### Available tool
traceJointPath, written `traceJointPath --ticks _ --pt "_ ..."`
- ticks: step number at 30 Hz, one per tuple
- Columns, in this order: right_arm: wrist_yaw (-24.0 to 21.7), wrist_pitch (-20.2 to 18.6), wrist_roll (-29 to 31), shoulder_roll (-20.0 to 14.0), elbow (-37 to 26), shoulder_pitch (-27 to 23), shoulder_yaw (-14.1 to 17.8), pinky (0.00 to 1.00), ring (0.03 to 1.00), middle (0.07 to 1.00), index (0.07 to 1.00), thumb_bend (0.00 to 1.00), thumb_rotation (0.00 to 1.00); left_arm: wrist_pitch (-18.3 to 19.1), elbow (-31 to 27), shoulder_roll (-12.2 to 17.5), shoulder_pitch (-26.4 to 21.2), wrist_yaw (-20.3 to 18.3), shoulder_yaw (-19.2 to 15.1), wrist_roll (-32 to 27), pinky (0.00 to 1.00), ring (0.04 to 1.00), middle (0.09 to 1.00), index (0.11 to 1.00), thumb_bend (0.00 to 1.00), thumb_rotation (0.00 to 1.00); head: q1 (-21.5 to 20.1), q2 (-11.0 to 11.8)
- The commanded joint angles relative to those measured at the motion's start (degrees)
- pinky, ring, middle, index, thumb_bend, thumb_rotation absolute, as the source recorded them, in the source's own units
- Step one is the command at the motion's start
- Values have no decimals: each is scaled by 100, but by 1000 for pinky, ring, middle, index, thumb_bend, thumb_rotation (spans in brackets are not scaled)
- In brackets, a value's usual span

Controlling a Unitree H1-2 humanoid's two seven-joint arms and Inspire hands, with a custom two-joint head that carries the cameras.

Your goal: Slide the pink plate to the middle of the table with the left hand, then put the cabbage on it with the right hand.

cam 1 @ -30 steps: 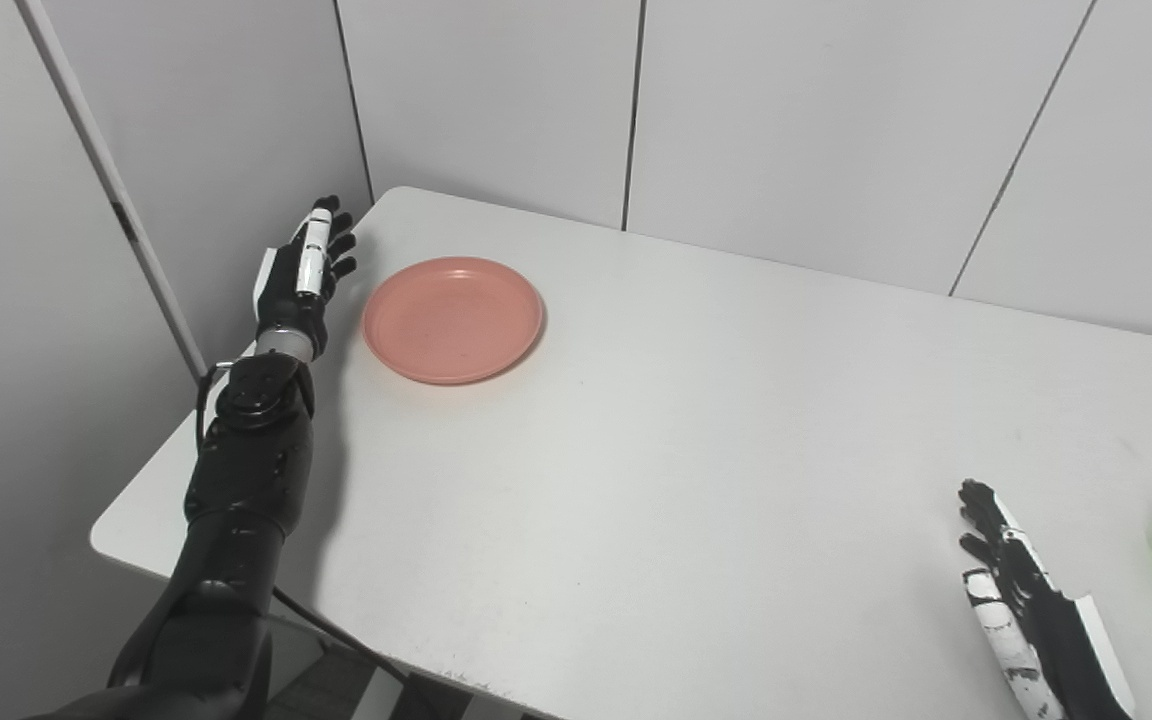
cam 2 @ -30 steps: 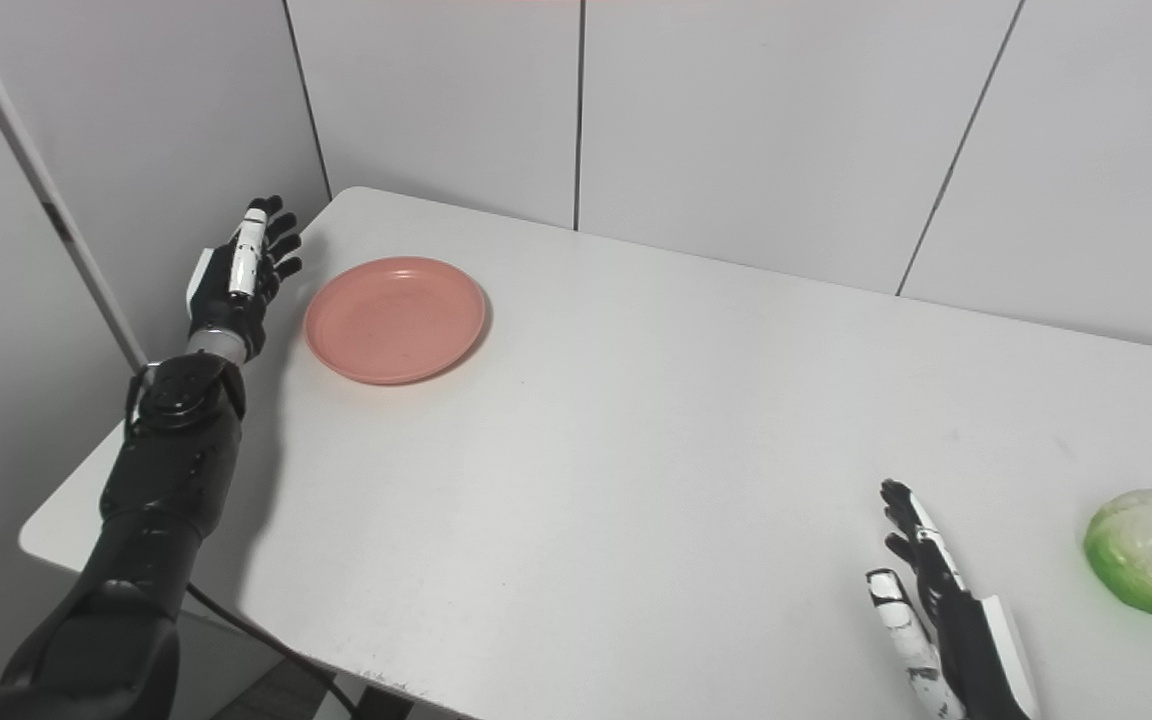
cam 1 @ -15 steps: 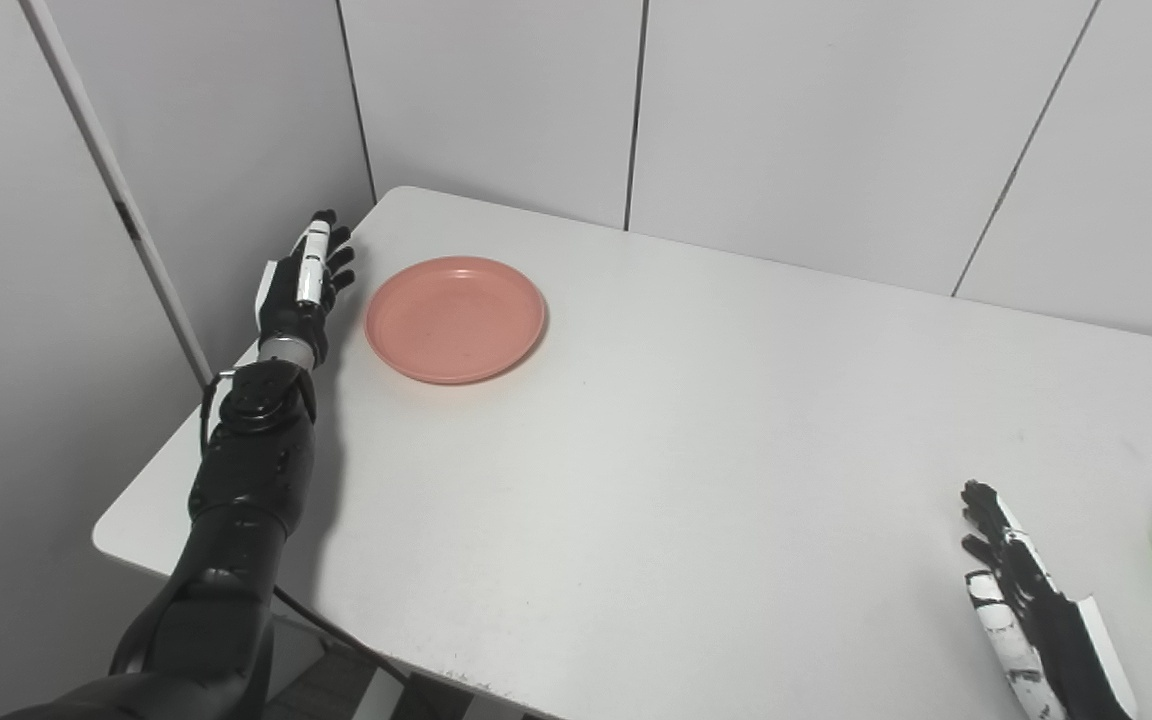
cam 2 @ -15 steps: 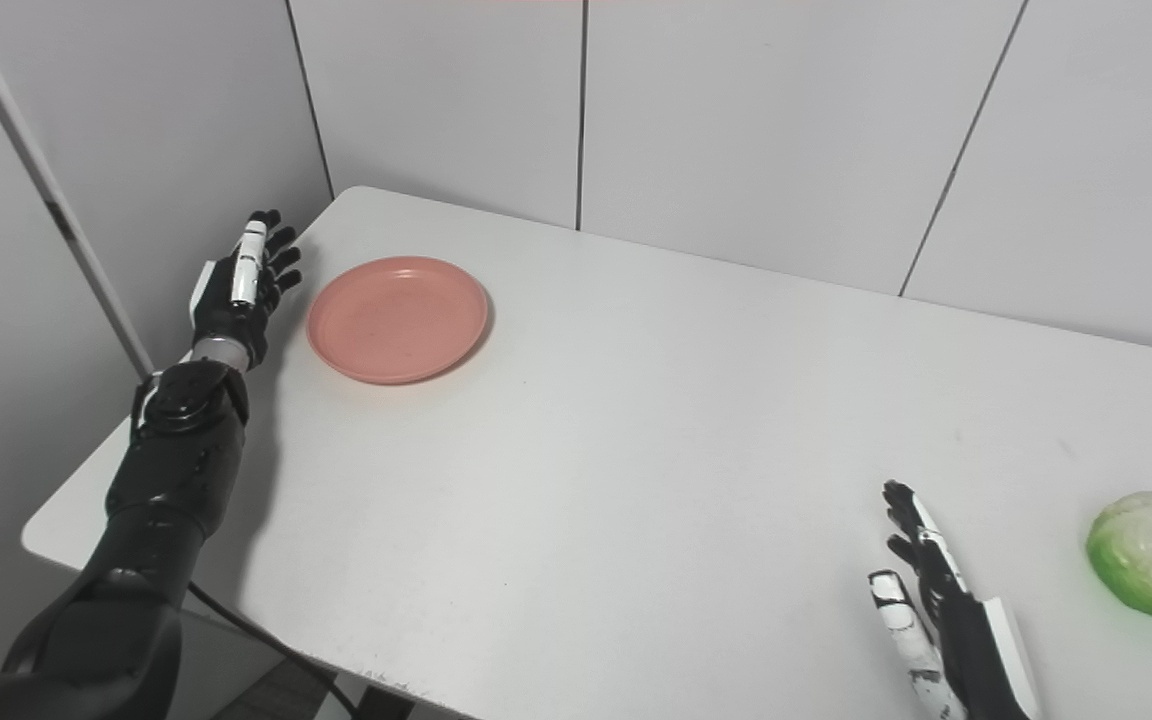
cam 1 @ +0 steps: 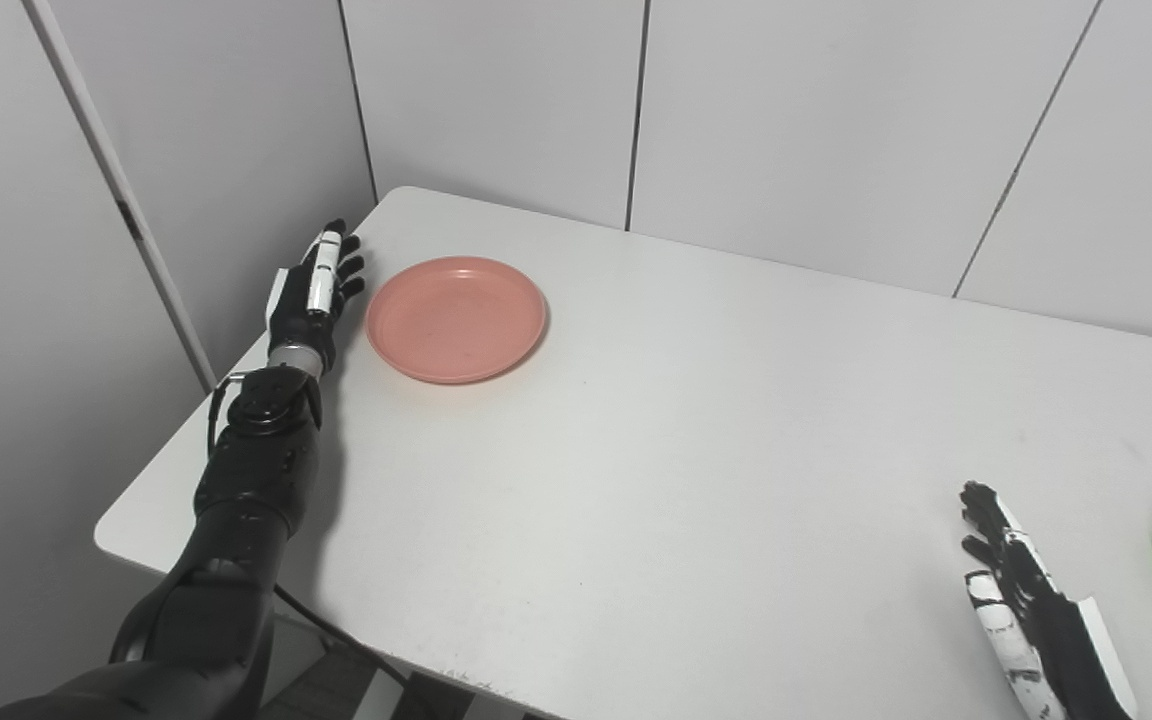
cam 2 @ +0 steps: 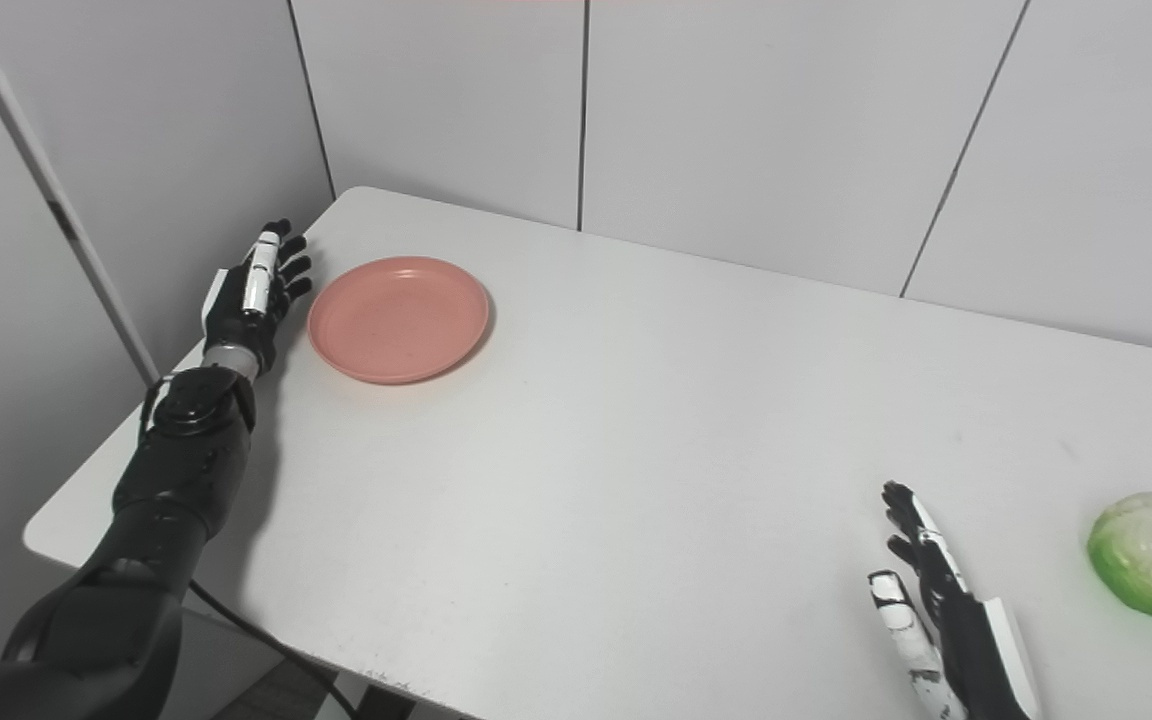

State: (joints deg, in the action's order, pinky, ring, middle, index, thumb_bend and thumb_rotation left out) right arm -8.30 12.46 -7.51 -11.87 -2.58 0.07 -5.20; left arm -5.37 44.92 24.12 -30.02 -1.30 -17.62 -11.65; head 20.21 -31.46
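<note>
1. At the counter's [cam 1: 696, 420] far left corner, the pink plate [cam 1: 455, 318] lies flat.
2. It looks stiff and light; pushing its left rim should slide it.
3. The left hand [cam 1: 314, 295], fingers spread and holding nothing, waits just beside that rim.
4. The right hand [cam 2: 936, 610] rests open near the cabbage [cam 2: 1149, 552], probably soft-leaved.

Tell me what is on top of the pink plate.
Nothing: the pink plate lies bare, its whole inner face showing. The cabbage sits far off on the table. What is underneath the plate is hidden.

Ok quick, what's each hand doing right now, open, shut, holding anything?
Left hand: open, empty, just left of the pink plate.
Right hand: open, empty, apart from the cabbage.
</note>
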Motion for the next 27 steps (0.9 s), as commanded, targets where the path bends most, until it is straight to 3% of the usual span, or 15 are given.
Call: traceJointPath --ticks 1,6,11,22,27 --pt "24 -13 -18 24 213 22 -11 911 941 939 929 353 1000 111 -52 49 -290 -194 103 -31 901 922 932 918 395 1000 -13 -6" --pt "38 -62 -41 51 146 41 -18 915 941 936 923 336 1000 183 -29 -93 -346 -153 96 -138 881 905 910 896 367 952 -57 -27" --pt "33 -59 -40 68 136 45 -23 913 942 939 924 332 1000 339 -234 -188 -281 -411 167 -231 915 923 928 917 361 998 -114 -39" --pt "56 77 -47 101 257 19 -30 908 937 936 919 368 1000 601 -630 -346 -203 -491 298 -307 934 930 936 927 354 1000 -208 -53" --pt "65 113 -43 129 289 7 -39 896 930 933 918 373 1000 966 -1103 -527 -89 -509 313 -450 936 932 931 921 356 1000 -284 -70"
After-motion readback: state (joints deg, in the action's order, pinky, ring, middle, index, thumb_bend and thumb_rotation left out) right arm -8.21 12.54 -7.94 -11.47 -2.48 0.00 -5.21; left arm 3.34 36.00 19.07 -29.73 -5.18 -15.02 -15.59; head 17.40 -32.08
